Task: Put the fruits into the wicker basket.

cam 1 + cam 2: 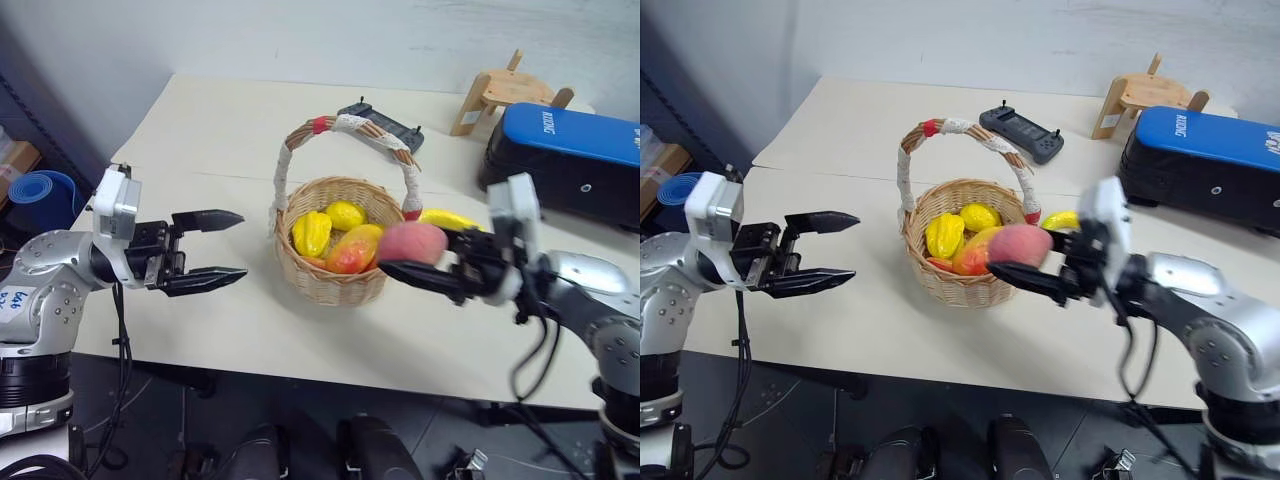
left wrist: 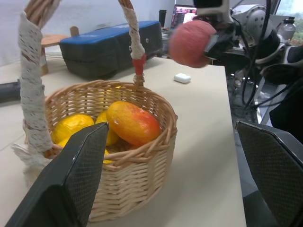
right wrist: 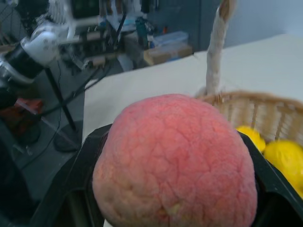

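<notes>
Right gripper (image 1: pixel 418 258) is gripping the pink-red peach (image 1: pixel 411 242) between its two black fingers, forearm reaching in level from the right of the wicker basket (image 1: pixel 332 270) with the wrist cocked toward it. Peach is hanging in the air just beside the basket's right rim, above table (image 1: pixel 200 130) level; looks clear of the wicker, though the head views overlap there so hard to be sure. Left gripper (image 1: pixel 213 250) is sitting left of the basket, well apart from it, pointing level at it, jaws spread wide and holding nothing. Inside the basket: mango (image 1: pixel 353 249) leaning against the front-right wall, two yellow fruits (image 1: pixel 311 232) behind it. Banana (image 1: pixel 450 218) is lying on the table just right of the basket, behind the right gripper.
</notes>
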`<state>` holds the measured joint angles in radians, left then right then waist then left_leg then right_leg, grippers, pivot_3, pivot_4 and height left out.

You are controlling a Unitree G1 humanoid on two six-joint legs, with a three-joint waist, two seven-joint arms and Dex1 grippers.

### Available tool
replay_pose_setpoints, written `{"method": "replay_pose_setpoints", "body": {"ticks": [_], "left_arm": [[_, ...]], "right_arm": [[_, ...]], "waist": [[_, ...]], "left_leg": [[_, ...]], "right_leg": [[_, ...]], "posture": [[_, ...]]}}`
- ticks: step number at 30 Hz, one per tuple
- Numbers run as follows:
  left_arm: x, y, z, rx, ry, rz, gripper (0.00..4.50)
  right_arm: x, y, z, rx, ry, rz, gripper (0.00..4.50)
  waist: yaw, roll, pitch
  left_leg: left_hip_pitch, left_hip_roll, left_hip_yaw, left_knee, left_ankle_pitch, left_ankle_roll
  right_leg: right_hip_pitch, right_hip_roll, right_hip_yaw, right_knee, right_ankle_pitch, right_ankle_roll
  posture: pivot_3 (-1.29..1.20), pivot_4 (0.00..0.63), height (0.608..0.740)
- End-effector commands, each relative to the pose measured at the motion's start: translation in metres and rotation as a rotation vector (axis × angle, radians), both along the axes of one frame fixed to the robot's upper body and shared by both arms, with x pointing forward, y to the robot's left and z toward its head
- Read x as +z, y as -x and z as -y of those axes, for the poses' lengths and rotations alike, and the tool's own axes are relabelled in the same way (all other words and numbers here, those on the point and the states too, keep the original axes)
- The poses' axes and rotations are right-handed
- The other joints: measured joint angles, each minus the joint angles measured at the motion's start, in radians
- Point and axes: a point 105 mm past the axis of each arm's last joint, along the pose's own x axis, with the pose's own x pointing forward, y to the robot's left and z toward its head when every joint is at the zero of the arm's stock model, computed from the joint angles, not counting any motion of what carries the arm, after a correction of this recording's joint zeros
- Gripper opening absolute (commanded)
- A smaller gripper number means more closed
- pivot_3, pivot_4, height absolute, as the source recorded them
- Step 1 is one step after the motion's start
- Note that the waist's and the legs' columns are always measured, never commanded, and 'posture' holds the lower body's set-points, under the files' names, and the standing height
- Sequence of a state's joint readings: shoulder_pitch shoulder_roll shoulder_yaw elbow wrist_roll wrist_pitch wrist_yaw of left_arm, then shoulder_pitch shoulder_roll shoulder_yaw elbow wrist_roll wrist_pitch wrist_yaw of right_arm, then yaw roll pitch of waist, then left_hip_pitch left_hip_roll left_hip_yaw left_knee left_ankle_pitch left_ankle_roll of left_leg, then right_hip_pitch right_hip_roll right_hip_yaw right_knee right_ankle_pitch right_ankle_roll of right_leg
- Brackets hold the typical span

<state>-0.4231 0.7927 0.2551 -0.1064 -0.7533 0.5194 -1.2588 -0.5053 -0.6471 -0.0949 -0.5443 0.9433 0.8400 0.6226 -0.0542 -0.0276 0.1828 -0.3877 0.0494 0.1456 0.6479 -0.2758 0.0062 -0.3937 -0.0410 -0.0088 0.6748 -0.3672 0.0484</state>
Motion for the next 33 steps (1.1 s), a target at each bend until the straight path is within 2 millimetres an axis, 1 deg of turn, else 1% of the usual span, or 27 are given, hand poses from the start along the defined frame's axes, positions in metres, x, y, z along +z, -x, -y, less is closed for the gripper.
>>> {"method": "replay_pose_setpoints", "body": {"ticks": [1,3,5,8,9,11,13,15,19,21,22,23,25,26,27,28,30,31,33], "left_arm": [[0.005,0.002,0.001,0.002,-0.004,0.042,4.50],[0.005,0.001,0.001,0.006,0.000,0.046,4.50],[0.005,0.001,0.002,0.010,0.004,0.048,4.50],[0.007,0.001,0.002,0.017,0.006,0.051,4.50],[0.007,0.001,0.002,0.017,0.007,0.052,4.50],[0.009,0.000,0.001,0.018,0.005,0.055,4.50],[0.009,0.000,0.001,0.017,0.004,0.056,4.50],[0.009,-0.001,0.001,0.016,0.002,0.059,4.50],[0.009,-0.002,0.002,0.012,0.006,0.061,4.50],[0.009,-0.002,0.002,0.008,0.006,0.058,4.50],[0.009,-0.002,0.002,0.008,0.006,0.058,4.50],[0.008,-0.003,0.002,0.009,0.006,0.055,4.50],[0.007,-0.005,0.001,0.013,0.005,0.052,4.50],[0.007,-0.006,0.001,0.015,0.004,0.052,4.50],[0.007,-0.006,0.001,0.015,0.003,0.053,4.50],[0.007,-0.007,0.001,0.016,0.004,0.055,4.50],[0.008,-0.007,0.001,0.017,0.005,0.058,4.50],[0.009,-0.008,0.000,0.024,0.009,0.061,4.50],[0.010,-0.010,-0.001,0.034,0.012,0.069,4.50]], "right_arm": [[0.002,-0.025,-0.014,-0.163,0.008,0.036,2.59],[-0.002,-0.033,-0.020,-0.205,-0.001,0.025,2.59],[-0.009,-0.034,-0.029,-0.200,-0.004,0.010,3.31],[-0.007,-0.037,-0.033,-0.221,-0.043,0.033,4.28],[-0.005,-0.035,-0.034,-0.203,-0.053,0.046,4.47],[-0.001,-0.019,-0.035,-0.098,-0.092,0.053,4.47],[-0.003,-0.011,-0.027,-0.062,-0.123,0.017,4.47],[-0.008,0.000,-0.013,-0.033,-0.102,0.033,4.47],[-0.013,0.022,0.022,-0.034,-0.122,0.033,4.47],[-0.021,0.025,0.047,-0.118,-0.113,0.020,4.47],[-0.025,0.022,0.062,-0.191,-0.105,0.015,4.47],[-0.030,0.018,0.080,-0.274,-0.113,0.006,4.47],[-0.040,0.009,0.133,-0.517,-0.131,0.038,4.47],[-0.044,0.008,0.150,-0.589,-0.127,0.054,4.47],[-0.052,0.009,0.168,-0.661,-0.116,0.075,4.47],[-0.066,0.014,0.183,-0.704,-0.063,0.074,4.47],[-0.091,0.027,0.206,-0.758,0.099,0.115,4.47],[-0.104,0.035,0.213,-0.761,0.151,0.095,4.47],[-0.115,0.045,0.222,-0.793,0.197,0.107,4.47]], "waist": [[0.000,0.000,0.000],[0.001,0.000,0.000],[0.004,0.000,0.000],[0.002,0.000,0.000],[0.001,0.000,0.000],[0.002,0.000,0.000],[0.003,0.000,0.000],[0.005,0.000,0.000],[0.014,0.000,0.000],[0.017,0.000,0.000],[0.018,0.000,0.000],[0.017,0.000,0.000],[0.021,0.000,0.000],[0.023,0.000,0.000],[0.024,0.000,0.000],[0.025,0.000,0.000],[0.026,0.000,0.000],[0.026,0.000,0.000],[0.025,0.001,0.000]], "left_leg": [[0.000,0.000,0.000,0.000,0.000,0.000],[-0.001,0.000,0.000,0.000,0.000,0.000],[-0.002,0.000,0.000,0.000,0.000,0.000],[-0.003,-0.001,0.000,0.000,0.000,0.001],[-0.003,-0.001,0.000,0.000,0.000,0.001],[-0.003,0.000,0.000,0.000,0.000,0.001],[-0.003,-0.001,0.000,0.000,0.000,0.001],[-0.003,-0.001,0.000,0.000,-0.001,0.001],[-0.003,-0.001,-0.001,0.000,-0.001,0.002],[-0.002,0.000,-0.001,0.000,-0.001,0.002],[-0.002,0.000,-0.001,-0.001,-0.001,0.002],[-0.001,0.000,-0.001,-0.001,-0.001,0.002],[-0.001,0.000,0.000,-0.001,-0.001,0.002],[-0.001,-0.001,0.000,-0.001,-0.001,0.002],[-0.001,-0.001,0.000,0.000,-0.001,0.002],[-0.001,-0.001,0.000,0.000,-0.001,0.002],[-0.001,-0.001,0.000,-0.001,-0.001,0.002],[-0.001,-0.001,0.000,-0.001,-0.001,0.002],[-0.001,-0.001,0.000,-0.002,-0.001,0.002]], "right_leg": [[0.000,0.000,0.000,0.000,0.000,0.000],[-0.001,0.000,0.000,0.000,0.000,0.000],[-0.001,-0.001,0.000,-0.001,0.000,0.000],[-0.001,-0.001,0.000,-0.002,0.000,0.000],[-0.001,-0.001,0.000,-0.002,0.000,0.000],[-0.001,-0.001,0.000,-0.002,0.000,0.000],[-0.001,-0.001,-0.001,-0.002,0.000,0.000],[-0.001,-0.001,-0.001,-0.002,0.000,0.000],[0.000,-0.001,-0.001,-0.004,0.000,0.000],[0.001,0.000,-0.001,-0.004,0.000,0.000],[0.001,0.000,-0.001,-0.005,0.000,0.000],[0.002,0.000,-0.001,-0.005,0.000,0.000],[0.002,0.000,-0.001,-0.005,0.000,0.000],[0.002,0.000,-0.001,-0.005,0.000,0.000],[0.003,0.000,-0.001,-0.005,0.000,0.001],[0.003,0.000,0.000,-0.006,0.000,0.001],[0.003,0.000,0.000,-0.006,0.000,0.001],[0.002,0.001,0.000,-0.007,0.000,0.001],[0.002,0.001,0.000,-0.007,0.000,0.001]], "posture": [[0.00,0.150,0.740],[0.00,0.150,0.740],[0.00,0.150,0.740],[0.00,0.150,0.740],[0.00,0.150,0.740],[0.00,0.150,0.740],[0.00,0.150,0.740],[0.00,0.150,0.740],[0.00,0.150,0.740],[0.00,0.150,0.740],[0.00,0.150,0.740],[0.00,0.150,0.740],[0.00,0.150,0.740],[0.00,0.150,0.740],[0.00,0.150,0.740],[0.00,0.150,0.740],[0.00,0.150,0.740],[0.00,0.150,0.740],[0.00,0.150,0.740]]}}
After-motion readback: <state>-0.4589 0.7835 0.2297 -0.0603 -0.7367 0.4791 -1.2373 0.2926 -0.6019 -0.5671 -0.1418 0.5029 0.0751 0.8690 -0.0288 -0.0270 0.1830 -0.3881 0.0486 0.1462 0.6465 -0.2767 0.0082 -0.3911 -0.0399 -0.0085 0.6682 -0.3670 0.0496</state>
